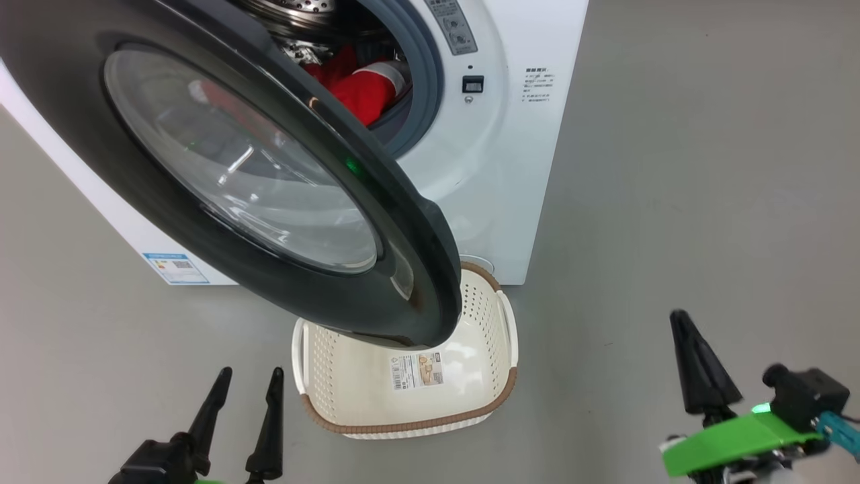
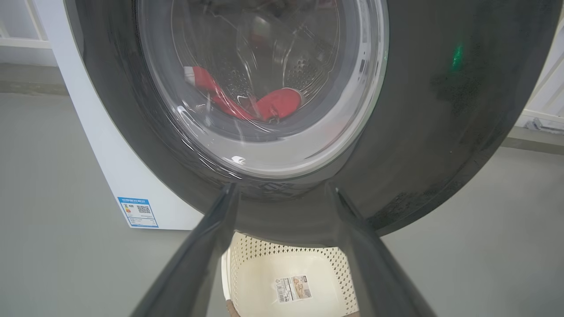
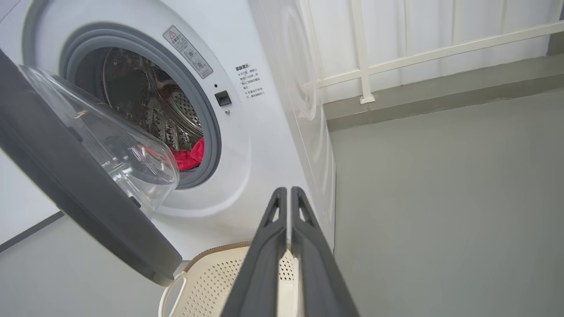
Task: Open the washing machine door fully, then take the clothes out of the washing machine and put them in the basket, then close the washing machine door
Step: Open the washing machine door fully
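Observation:
The washing machine (image 1: 497, 154) stands ahead, its door (image 1: 201, 87) with black rim and glass bowl swung partly out over the basket (image 1: 410, 423). Red clothes (image 1: 359, 87) lie in the steel drum; they show through the door glass in the left wrist view (image 2: 277, 105) and past the gasket in the right wrist view (image 3: 190, 156). The cream basket (image 2: 286, 264) sits on the floor in front of the machine, holding nothing. My left gripper (image 1: 245, 383) is open at the lower left, short of the door. My right gripper (image 1: 682, 323) is shut on nothing, right of the basket.
Grey floor spreads to the right of the machine. A white railing (image 3: 396, 61) and a low ledge (image 3: 440, 97) run behind the machine's right side. A blue label (image 1: 176, 267) marks the machine's base.

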Controlling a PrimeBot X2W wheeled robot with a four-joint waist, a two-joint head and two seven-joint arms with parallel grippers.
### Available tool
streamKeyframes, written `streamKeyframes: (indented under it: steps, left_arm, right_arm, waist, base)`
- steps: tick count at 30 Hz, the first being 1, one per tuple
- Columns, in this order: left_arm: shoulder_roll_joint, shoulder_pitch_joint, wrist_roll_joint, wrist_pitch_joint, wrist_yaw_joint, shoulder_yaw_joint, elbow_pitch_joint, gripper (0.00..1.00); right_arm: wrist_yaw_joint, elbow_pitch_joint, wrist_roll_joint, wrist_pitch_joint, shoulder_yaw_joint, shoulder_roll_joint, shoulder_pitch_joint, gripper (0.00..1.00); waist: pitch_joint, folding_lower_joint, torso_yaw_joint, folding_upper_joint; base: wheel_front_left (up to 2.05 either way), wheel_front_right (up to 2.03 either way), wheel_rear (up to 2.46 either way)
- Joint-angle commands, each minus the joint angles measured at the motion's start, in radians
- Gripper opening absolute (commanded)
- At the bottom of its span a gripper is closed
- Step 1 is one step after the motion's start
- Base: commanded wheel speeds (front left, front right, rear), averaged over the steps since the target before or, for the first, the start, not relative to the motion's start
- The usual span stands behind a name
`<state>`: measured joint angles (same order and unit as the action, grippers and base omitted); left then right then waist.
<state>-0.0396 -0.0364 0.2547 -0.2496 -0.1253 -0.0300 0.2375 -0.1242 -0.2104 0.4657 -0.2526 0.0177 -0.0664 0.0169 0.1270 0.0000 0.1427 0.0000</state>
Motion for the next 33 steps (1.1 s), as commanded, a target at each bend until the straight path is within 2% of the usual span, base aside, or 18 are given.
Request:
streamKeyframes:
  steps: [1, 8, 15, 21, 28, 33]
  left_arm:
    - [-0.011, -0.013, -0.002, -0.012, -0.005, 0.029, -0.025, 1.0]
    - [-0.011, -0.02, 0.006, -0.012, -0.005, 0.018, -0.025, 1.0]
    - [-0.011, -0.032, 0.016, -0.012, -0.005, 0.01, -0.026, 1.0]
    - [-0.011, -0.044, 0.025, -0.012, -0.005, -0.003, -0.024, 1.0]
    - [-0.011, -0.062, 0.039, -0.012, -0.005, -0.02, -0.016, 1.0]
    - [-0.011, -0.073, 0.047, -0.012, -0.005, -0.033, -0.011, 1.0]
  right_arm:
    - [-0.007, 0.032, 0.027, -0.009, 0.044, -0.016, 0.05, 0.0]
    - [-0.007, 0.083, 0.185, -0.009, 0.133, -0.026, 0.159, 0.0]
    - [-0.007, 0.089, 0.344, -0.009, 0.236, -0.064, 0.275, 0.0]
    - [-0.007, 0.065, 0.525, -0.009, 0.365, -0.126, 0.4, 0.0]
    - [-0.007, 0.04, 0.793, -0.002, 0.545, -0.233, 0.534, 0.0]
    - [-0.007, 0.045, 0.964, 0.085, 0.634, -0.294, 0.599, 0.0]
  waist:
    - [0.002, 0.0, 0.003, 0.0]
    - [0.013, 0.0, 0.019, 0.0]
    - [0.029, 0.0, 0.04, 0.0]
    - [0.05, 0.0, 0.064, 0.0]
    - [0.075, 0.0, 0.091, 0.0]
    - [0.09, 0.0, 0.107, 0.0]
  base:
    - [0.0, 0.0, 0.0]
    - [0.0, 0.0, 0.0]
    - [0.0, 0.0, 0.0]
    - [0.0, 0.0, 0.0]
    - [0.0, 0.0, 0.0]
    - [0.0, 0.0, 0.0]
